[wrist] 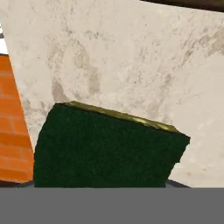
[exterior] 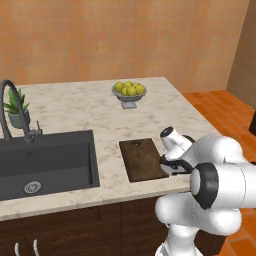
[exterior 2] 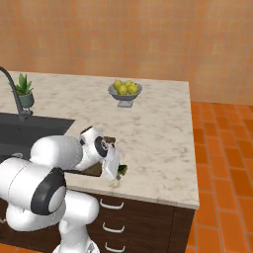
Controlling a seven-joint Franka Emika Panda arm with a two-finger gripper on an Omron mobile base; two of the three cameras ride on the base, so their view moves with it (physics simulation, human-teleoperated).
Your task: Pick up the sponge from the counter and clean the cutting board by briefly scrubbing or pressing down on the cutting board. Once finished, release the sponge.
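Gripper down at the sponge on the counter's near edge

From the left: sink (exterior: 47,162), then the cutting board (exterior: 142,160) lying flat on the counter (exterior: 90,110), the lemon bowl (exterior: 129,93) far behind. Just right of the board, the gripper (exterior 2: 112,170) is at the sponge (wrist: 105,148); I cannot tell whether it has closed.

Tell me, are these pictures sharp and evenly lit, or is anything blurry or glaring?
Left base view: soft, even light with no glare, and the lemons look slightly fuzzy. Right base view: a faint shadow lies under the bowl. Hand view: the sponge sits very close, its dark face coarse and flat.
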